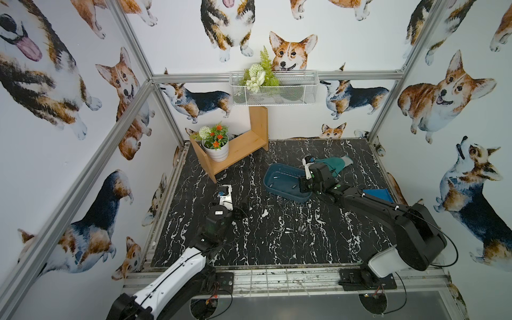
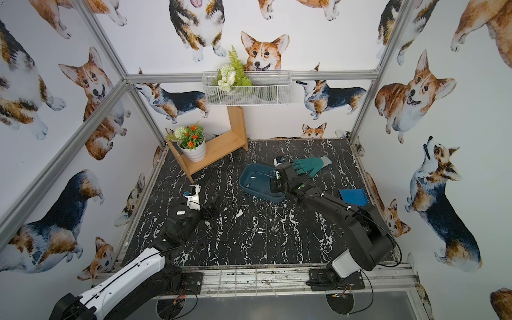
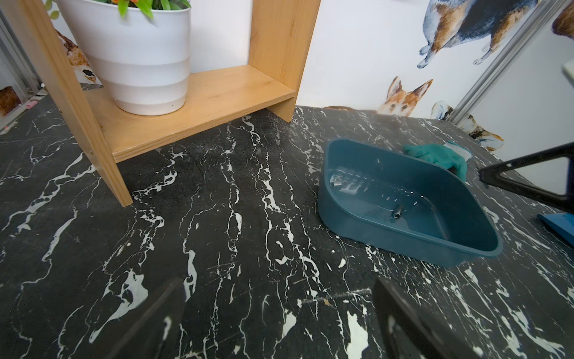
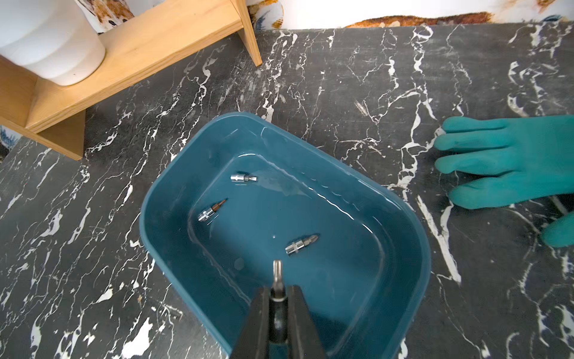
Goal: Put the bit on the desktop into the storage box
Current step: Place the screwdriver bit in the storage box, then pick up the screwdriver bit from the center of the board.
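- Right pincer [image 4: 277, 306] is seen clamped on a metal bit [image 4: 277, 276], whose tip is pushed out past the jaws.
- Directly beneath the pincer, the storage box [image 4: 167, 199] is set on the desktop [image 4: 341, 77]; three more bits [image 4: 243, 178] are laid on its floor.
- Beyond the pincer, past the box, a teal glove [image 4: 512, 161] is spread flat.
- Left pincer [image 3: 276, 310] is held wide apart, with nothing between its jaws, well apart from the box.
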`<state>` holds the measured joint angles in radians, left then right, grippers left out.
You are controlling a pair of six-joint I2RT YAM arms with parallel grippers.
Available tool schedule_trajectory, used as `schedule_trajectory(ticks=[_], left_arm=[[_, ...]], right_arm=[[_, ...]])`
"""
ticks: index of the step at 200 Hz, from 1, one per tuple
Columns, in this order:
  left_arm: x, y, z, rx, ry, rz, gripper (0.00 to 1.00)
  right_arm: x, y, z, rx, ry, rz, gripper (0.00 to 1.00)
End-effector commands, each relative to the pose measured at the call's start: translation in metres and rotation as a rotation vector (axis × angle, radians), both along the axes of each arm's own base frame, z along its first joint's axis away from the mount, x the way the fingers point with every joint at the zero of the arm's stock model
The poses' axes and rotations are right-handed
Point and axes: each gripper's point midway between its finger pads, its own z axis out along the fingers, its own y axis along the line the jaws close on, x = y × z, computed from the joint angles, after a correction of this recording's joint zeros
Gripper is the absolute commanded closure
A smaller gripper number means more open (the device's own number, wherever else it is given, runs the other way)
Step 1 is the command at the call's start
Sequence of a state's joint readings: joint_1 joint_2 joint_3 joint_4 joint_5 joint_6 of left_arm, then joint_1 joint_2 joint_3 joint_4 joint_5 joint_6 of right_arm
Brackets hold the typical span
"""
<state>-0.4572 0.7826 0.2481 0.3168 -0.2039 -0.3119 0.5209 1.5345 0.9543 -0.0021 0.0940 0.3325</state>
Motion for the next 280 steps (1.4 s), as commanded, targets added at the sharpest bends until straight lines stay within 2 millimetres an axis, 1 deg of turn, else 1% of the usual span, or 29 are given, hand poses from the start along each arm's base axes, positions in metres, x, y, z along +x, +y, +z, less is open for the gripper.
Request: schedule_trajectory(ticks=[1, 28, 51, 59, 69, 76, 89, 104, 122, 141, 168, 189, 193, 203, 209, 215, 221, 223, 224, 226, 230, 235, 237, 258, 280], left_arm=[[0.002, -0.002, 0.007, -0.014, -0.027, -0.008, 0.0], [0.002, -0.005, 0.008, -0.021, -0.027, -0.023, 0.0], [0.001, -0.006, 0.007, -0.021, -0.025, -0.03, 0.0], [0.001, -0.006, 0.008, -0.021, -0.025, -0.029, 0.0], [0.001, -0.006, 0.008, -0.024, -0.026, -0.031, 0.0], [0.001, -0.007, 0.008, -0.025, -0.025, -0.032, 0.0], [0.001, -0.009, 0.007, -0.028, -0.023, -0.044, 0.0], [0.001, -0.012, 0.007, -0.032, -0.016, -0.058, 0.0], [0.001, -0.017, 0.007, -0.037, -0.01, -0.085, 0.0], [0.001, -0.022, 0.01, -0.047, -0.018, -0.111, 0.0], [0.002, -0.024, 0.01, -0.051, 0.005, -0.111, 0.0], [0.002, -0.031, 0.008, -0.049, 0.04, -0.143, 0.0], [0.002, -0.032, 0.009, -0.048, 0.046, -0.152, 0.0], [0.001, -0.037, 0.008, -0.04, 0.067, -0.169, 0.0], [0.0, -0.04, 0.008, -0.033, 0.076, -0.178, 0.0], [-0.001, -0.043, 0.008, -0.024, 0.085, -0.187, 0.0], [-0.003, -0.046, 0.007, -0.017, 0.095, -0.194, 0.0], [-0.004, -0.047, 0.007, -0.015, 0.1, -0.196, 0.0], [-0.004, -0.047, 0.006, -0.014, 0.103, -0.196, 0.0], [-0.005, -0.048, 0.006, -0.013, 0.105, -0.197, 0.0], [-0.006, -0.049, 0.006, -0.012, 0.11, -0.198, 0.0], [-0.008, -0.052, 0.004, -0.01, 0.12, -0.202, 0.0], [-0.009, -0.052, 0.003, -0.01, 0.122, -0.205, 0.0], [-0.017, -0.061, -0.004, -0.007, 0.154, -0.222, 0.0], [-0.026, -0.076, -0.011, 0.023, 0.197, -0.261, 0.0]], right_arm=[[0.018, 0.012, 0.005, 0.06, -0.035, 0.024, 0.89], [0.034, 0.016, -0.012, 0.058, -0.006, 0.023, 0.88], [0.043, 0.019, -0.02, 0.06, 0.015, 0.023, 0.85], [0.045, 0.02, -0.02, 0.062, 0.019, 0.026, 0.8], [0.045, 0.023, -0.018, 0.066, 0.019, 0.039, 0.68], [0.044, 0.024, -0.015, 0.071, 0.015, 0.047, 0.62], [0.042, 0.023, -0.008, 0.079, 0.001, 0.05, 0.55], [0.038, 0.021, 0.0, 0.082, -0.012, 0.053, 0.51], [0.028, 0.016, 0.011, 0.088, -0.028, 0.056, 0.48], [0.013, 0.009, 0.023, 0.096, -0.055, 0.064, 0.44], [-0.014, -0.004, 0.029, 0.107, -0.091, 0.079, 0.4], [-0.035, -0.013, 0.033, 0.131, -0.141, 0.088, 0.38], [-0.039, -0.015, 0.033, 0.137, -0.152, 0.085, 0.33], [-0.046, -0.022, 0.031, 0.146, -0.173, 0.069, 0.3], [-0.051, -0.026, 0.033, 0.154, -0.193, 0.062, 0.28], [-0.055, -0.03, 0.033, 0.156, -0.207, 0.051, 0.24], [-0.059, -0.033, 0.035, 0.167, -0.227, 0.047, 0.18], [-0.06, -0.034, 0.033, 0.166, -0.227, 0.044, 0.15], [-0.06, -0.035, 0.032, 0.166, -0.227, 0.042, 0.14], [-0.063, -0.036, 0.037, 0.174, -0.247, 0.041, 0.14], [-0.066, -0.038, 0.038, 0.182, -0.26, 0.04, 0.13], [-0.069, -0.041, 0.038, 0.187, -0.273, 0.033, 0.01], [-0.07, -0.042, 0.038, 0.19, -0.28, 0.032, 0.0], [-0.083, -0.05, 0.033, 0.204, -0.324, 0.026, 0.0], [-0.09, -0.058, 0.029, 0.225, -0.344, -0.001, 0.0]])
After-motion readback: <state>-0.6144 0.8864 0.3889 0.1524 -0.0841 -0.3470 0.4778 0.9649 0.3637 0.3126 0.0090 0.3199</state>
